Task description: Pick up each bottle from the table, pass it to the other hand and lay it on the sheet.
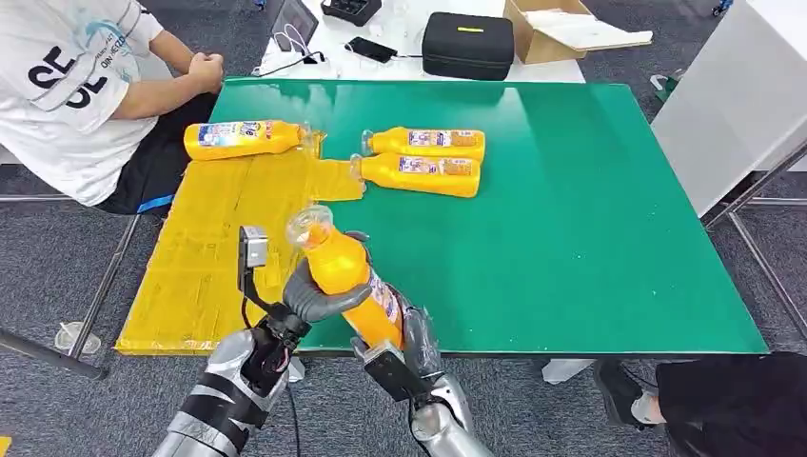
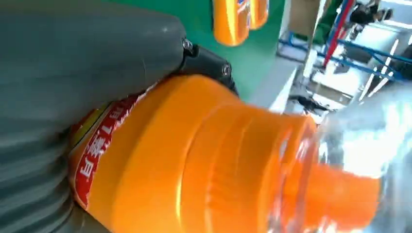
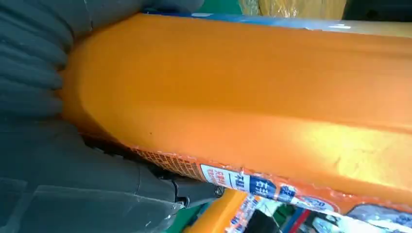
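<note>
An orange bottle [image 1: 349,278] with a clear cap hangs tilted over the table's near edge, cap pointing away from me. My left hand [image 1: 317,292] grips its upper body, thumb across the front, and my right hand [image 1: 417,345] holds its lower end. In the left wrist view the bottle [image 2: 204,160] lies against my left hand [image 2: 73,68]. Its side [image 3: 252,97] rests in my right hand [image 3: 53,165] in the right wrist view. One bottle [image 1: 243,138] lies on the yellow sheet [image 1: 214,248]. Two more bottles [image 1: 428,143] [image 1: 419,175] lie side by side on the green table [image 1: 590,209].
A person in a white shirt [image 1: 76,86] sits at the table's far left corner, a hand resting by the edge. Behind the green table stand a black case [image 1: 467,44], a cardboard box [image 1: 561,29] and a phone [image 1: 371,49]. A white cabinet [image 1: 733,105] stands at the right.
</note>
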Controlling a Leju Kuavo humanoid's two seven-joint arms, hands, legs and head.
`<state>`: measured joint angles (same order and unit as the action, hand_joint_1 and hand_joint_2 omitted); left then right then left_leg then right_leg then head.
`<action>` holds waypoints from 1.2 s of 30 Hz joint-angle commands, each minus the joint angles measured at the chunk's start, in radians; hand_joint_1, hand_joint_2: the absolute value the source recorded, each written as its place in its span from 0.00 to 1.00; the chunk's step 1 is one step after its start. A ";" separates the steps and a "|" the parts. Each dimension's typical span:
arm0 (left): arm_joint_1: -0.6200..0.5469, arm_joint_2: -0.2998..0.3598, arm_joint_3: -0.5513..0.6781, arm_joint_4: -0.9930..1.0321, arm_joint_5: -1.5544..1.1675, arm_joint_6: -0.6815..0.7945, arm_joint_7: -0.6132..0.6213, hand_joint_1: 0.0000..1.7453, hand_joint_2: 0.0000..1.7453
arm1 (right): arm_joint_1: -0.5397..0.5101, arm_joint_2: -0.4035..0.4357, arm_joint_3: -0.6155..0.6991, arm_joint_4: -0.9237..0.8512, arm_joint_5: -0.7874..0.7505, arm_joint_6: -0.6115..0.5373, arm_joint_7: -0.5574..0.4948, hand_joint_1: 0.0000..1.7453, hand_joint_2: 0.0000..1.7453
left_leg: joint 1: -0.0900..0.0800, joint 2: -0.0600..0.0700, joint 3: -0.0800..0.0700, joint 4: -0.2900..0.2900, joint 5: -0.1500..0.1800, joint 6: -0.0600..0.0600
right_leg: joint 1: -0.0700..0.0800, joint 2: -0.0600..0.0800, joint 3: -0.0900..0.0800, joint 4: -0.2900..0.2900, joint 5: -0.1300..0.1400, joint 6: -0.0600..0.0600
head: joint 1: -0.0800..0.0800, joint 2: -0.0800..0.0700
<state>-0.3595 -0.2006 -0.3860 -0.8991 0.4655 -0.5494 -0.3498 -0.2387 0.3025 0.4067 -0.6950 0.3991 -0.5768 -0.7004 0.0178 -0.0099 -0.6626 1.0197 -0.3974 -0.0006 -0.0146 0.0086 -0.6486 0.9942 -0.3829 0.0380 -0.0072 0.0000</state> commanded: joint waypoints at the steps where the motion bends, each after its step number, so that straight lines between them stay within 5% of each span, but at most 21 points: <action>1: -0.044 0.023 -0.003 0.104 0.068 0.012 0.031 1.00 1.00 | -0.029 -0.015 0.021 0.015 -0.029 0.062 0.002 0.00 0.00 | 0.000 0.001 0.005 -0.001 -0.001 0.001 | 0.000 0.000 0.004 -0.001 -0.001 -0.001 | 0.000 0.000; 9: -0.074 0.031 0.092 0.064 -0.015 0.244 -0.055 1.00 1.00 | 0.011 -0.027 -0.054 -0.201 -0.168 0.289 0.002 0.00 0.00 | 0.001 0.001 0.005 0.001 -0.002 0.001 | 0.001 -0.001 0.005 0.000 -0.002 -0.002 | 0.000 0.000; 23: -0.188 0.046 0.319 -0.002 -0.504 0.876 -0.260 1.00 1.00 | 0.106 -0.044 -0.009 -0.530 -0.157 0.109 0.002 0.00 0.00 | 0.001 0.000 0.002 0.001 -0.001 0.000 | 0.002 -0.001 0.003 0.000 -0.001 -0.001 | 0.001 0.000; 25: -0.193 0.043 0.352 -0.013 -0.522 0.860 -0.241 1.00 1.00 | 0.110 -0.044 -0.002 -0.544 -0.166 0.106 0.002 0.00 0.00 | 0.001 0.000 0.003 0.001 -0.001 0.000 | 0.001 -0.001 0.003 0.001 -0.002 -0.002 | 0.000 0.000; 30: -0.190 0.039 0.351 -0.009 -0.525 0.859 -0.242 1.00 1.00 | 0.110 -0.045 -0.002 -0.544 -0.166 0.106 0.002 0.00 0.00 | 0.001 0.000 0.006 0.000 -0.002 0.001 | 0.001 -0.001 0.006 0.000 -0.002 -0.002 | 0.000 0.000; 31: -0.198 0.059 0.311 0.006 -0.659 1.008 -0.280 1.00 1.00 | 0.108 -0.049 0.006 -0.555 -0.175 0.109 0.002 0.00 0.00 | 0.001 0.001 0.005 0.000 -0.002 0.001 | 0.001 -0.001 0.005 0.000 -0.002 -0.001 | 0.000 0.000; 36: -0.336 0.155 0.177 0.277 -1.198 1.152 -0.145 1.00 1.00 | 0.082 -0.049 0.034 -0.540 -0.208 0.119 0.002 0.00 0.00 | 0.001 0.001 0.005 0.000 -0.001 0.000 | 0.001 -0.001 0.005 0.000 -0.002 -0.002 | 0.000 0.000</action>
<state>-0.5107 -0.1644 -0.0713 -0.9296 -0.2445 0.4713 -0.6119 -0.1198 0.2899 0.3922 -1.2372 0.2258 -0.4696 -0.7004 0.0180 -0.0098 -0.6625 1.0197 -0.3969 -0.0009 -0.0144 0.0088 -0.6487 0.9944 -0.3828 0.0380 -0.0069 0.0000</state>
